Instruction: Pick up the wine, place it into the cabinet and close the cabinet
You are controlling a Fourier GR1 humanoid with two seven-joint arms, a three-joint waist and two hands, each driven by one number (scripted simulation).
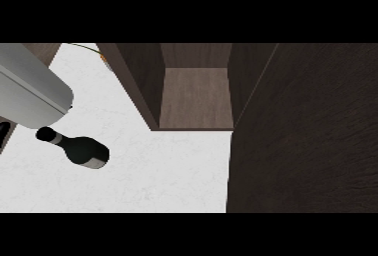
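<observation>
Glossy dark wine bottle (83, 150) on white marbled counter (162, 175) near open wood-grain cabinet (196, 95); smooth grey forearm (29, 95), hand unseen.

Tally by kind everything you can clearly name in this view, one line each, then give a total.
wine bottle: 1
cabinet, standing open: 1
grey forearm: 1
Total: 3
</observation>
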